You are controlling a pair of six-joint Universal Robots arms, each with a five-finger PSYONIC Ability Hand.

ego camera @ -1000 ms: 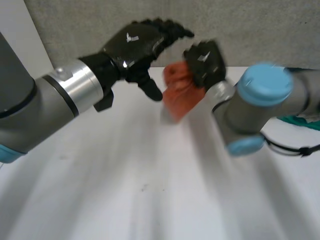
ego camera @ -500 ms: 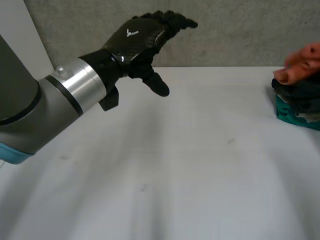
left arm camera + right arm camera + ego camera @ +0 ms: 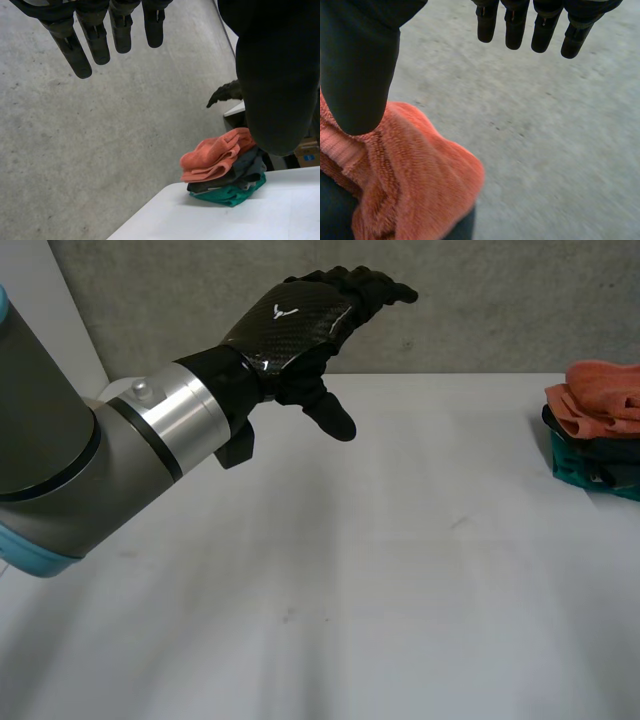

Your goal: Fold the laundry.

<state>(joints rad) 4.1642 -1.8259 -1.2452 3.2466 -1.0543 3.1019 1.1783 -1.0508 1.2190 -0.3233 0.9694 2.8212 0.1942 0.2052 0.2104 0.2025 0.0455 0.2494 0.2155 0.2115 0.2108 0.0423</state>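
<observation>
Lying by right hand [image 3: 360,60], orange cloth [image 3: 415,170]

White table [image 3: 400,590], few small dark specks on top; rough grey concrete wall [image 3: 500,310] right behind far edge; pale panel [image 3: 45,310] beside wall; brown cardboard box [image 3: 306,153], blue label, beyond table, partly hidden

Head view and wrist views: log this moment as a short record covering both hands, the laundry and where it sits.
left hand: open, raised over the table, holding nothing
right hand: open, above the orange cloth, not gripping it
order: orange cloth on top, dark cloth in the middle, teal cloth at the bottom
place: the stack sits at the table's far right edge
fold state: all three pieces look folded, loosely
</observation>
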